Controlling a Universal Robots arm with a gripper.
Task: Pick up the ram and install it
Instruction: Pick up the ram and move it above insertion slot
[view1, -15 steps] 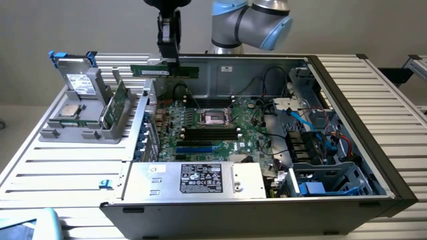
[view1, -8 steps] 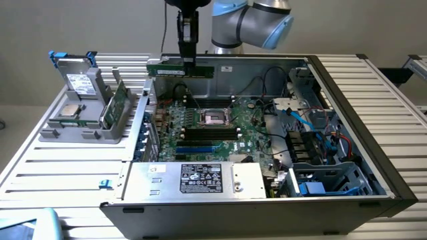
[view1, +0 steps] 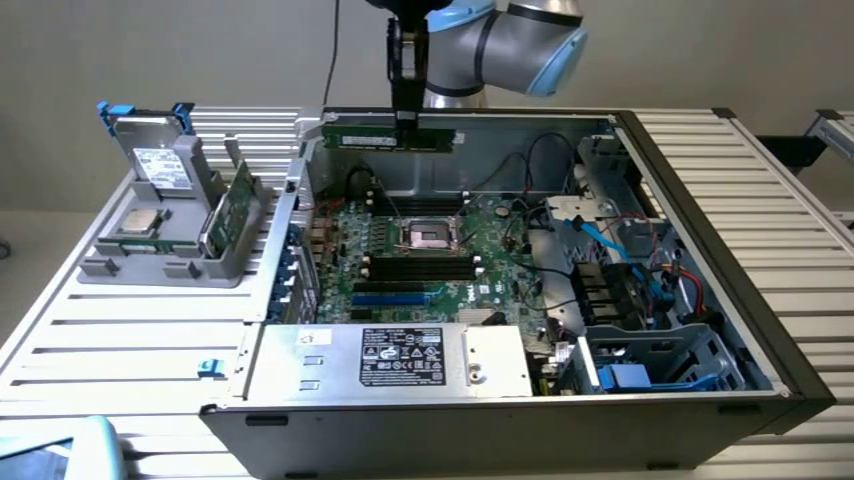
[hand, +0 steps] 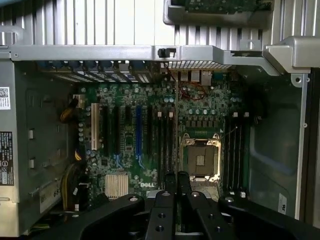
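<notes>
Well, the ram (view1: 384, 138) hung in the air, lying long and flat, above the motherboard in the open computer case (view1: 747, 300). The claw (view1: 404, 120) was closed on it, pinching its top edge near the middle. Nothing else touched the ram.

In the exterior view, the ram was at twelve o'clock from the square chip socket (view1: 430, 235) on the green motherboard (view1: 501, 262), well apart from it. The black memory slots (view1: 420, 265) lay just beside the socket, at six o'clock. Further on at six o'clock sat the big silver power box (view1: 387, 358). Some black wires (view1: 534, 150) looped near the back wall, at three o'clock from the ram. Blue cables (view1: 601, 235) lay at three o'clock from the socket.

Outside the case, at nine o'clock, a grey holder (view1: 160, 268) stood on the slatted table (view1: 120, 340). A wider green card (view1: 230, 215) and a silver square chip (view1: 138, 222) sat in it.

In the wrist view, the claw's (hand: 176, 176) dark fingers (hand: 170, 184) stood close together above the motherboard (hand: 130, 165), near the socket (hand: 200, 156).
</notes>
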